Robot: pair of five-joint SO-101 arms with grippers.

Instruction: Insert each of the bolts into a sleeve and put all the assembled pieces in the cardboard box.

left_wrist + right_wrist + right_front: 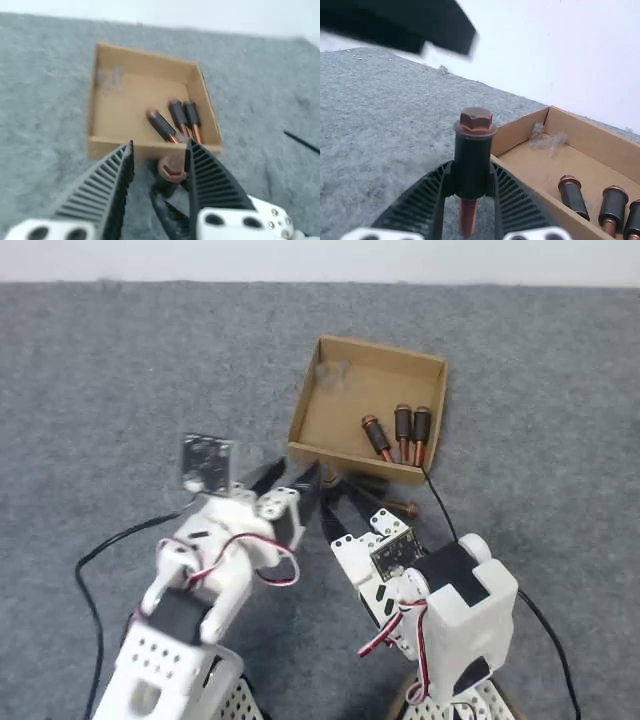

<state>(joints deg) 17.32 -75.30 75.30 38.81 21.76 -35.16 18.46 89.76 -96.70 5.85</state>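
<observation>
The cardboard box (338, 412) holds three assembled pieces (402, 430) toward its four o'clock corner. The right gripper (470, 170) clamps a sleeved bolt (471, 152). The left gripper (161, 146) is part open and grips nothing.

a blurred black shape (405, 25) runs off the right wrist view's edge. one black-sleeved copper bolt (634, 220) in the brown cardboard box (600, 145) is cut off there. the sleeved copper hex-headed bolt (170, 169) is blurred in the left wrist view.

Felt, cardboard, copper, plastic

The grey felt cloth (120, 370) looks rough and matt. The box (340, 415) is plain brown cardboard. The bolt (475, 121) is coppery, faintly shiny metal, and its sleeve (471, 160) is matt black. The right gripper (470, 171) has ribbed black plastic fingers (422, 202).
</observation>
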